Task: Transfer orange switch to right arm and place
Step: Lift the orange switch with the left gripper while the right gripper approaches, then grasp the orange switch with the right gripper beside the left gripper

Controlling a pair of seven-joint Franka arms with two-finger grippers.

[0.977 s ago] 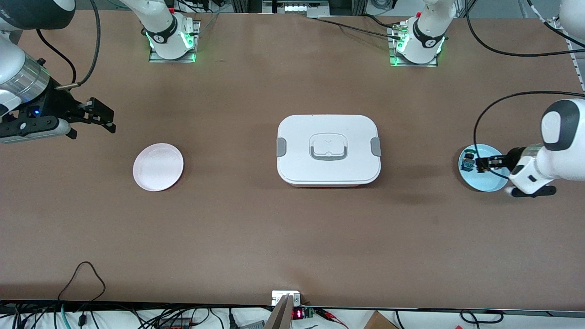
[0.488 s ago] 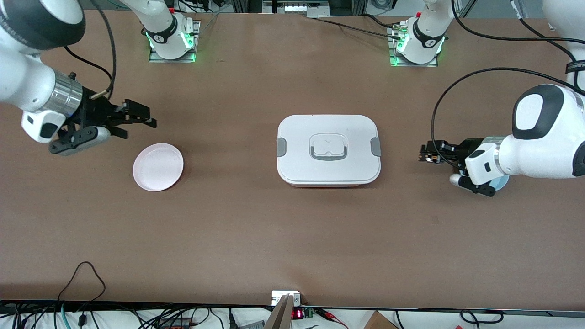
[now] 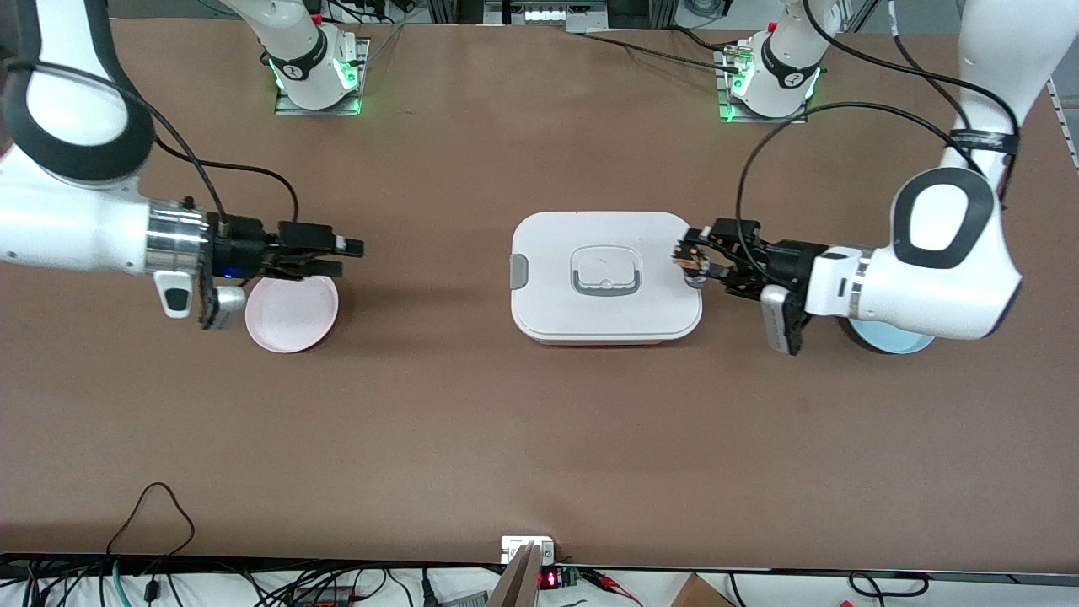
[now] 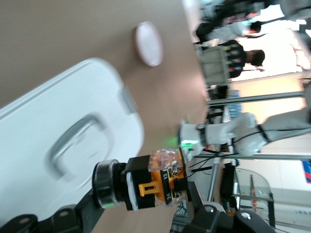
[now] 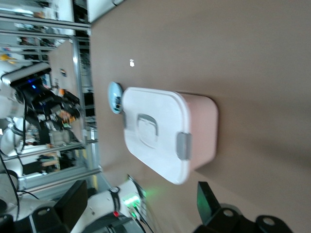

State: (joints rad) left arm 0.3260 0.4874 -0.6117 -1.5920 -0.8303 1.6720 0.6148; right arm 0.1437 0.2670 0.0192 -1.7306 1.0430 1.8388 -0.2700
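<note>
Front view: a brown table point(image 3: 539, 438) is seen, bare across its nearer half. Farther from the camera, in one row across the table, a pink plate point(image 3: 292, 314) lies toward the right arm's end, a white lidded box point(image 3: 605, 276) sits in the middle, and a light blue plate point(image 3: 893, 339) lies toward the left arm's end, mostly covered by the left arm.

The left gripper point(image 3: 693, 260) is held level over the edge of the box at the left arm's end, and its jaws are clamped on the orange switch point(image 3: 691, 256). In the left wrist view the switch point(image 4: 150, 186) is shown pinched between the fingers, above the box lid point(image 4: 53, 150), with the pink plate point(image 4: 148, 43) seen farther off.

The right gripper point(image 3: 341, 256) is held level over the edge of the pink plate, its jaws parted with nothing between them. In the right wrist view the box point(image 5: 167, 141) and the light blue plate point(image 5: 114, 97) are shown.
</note>
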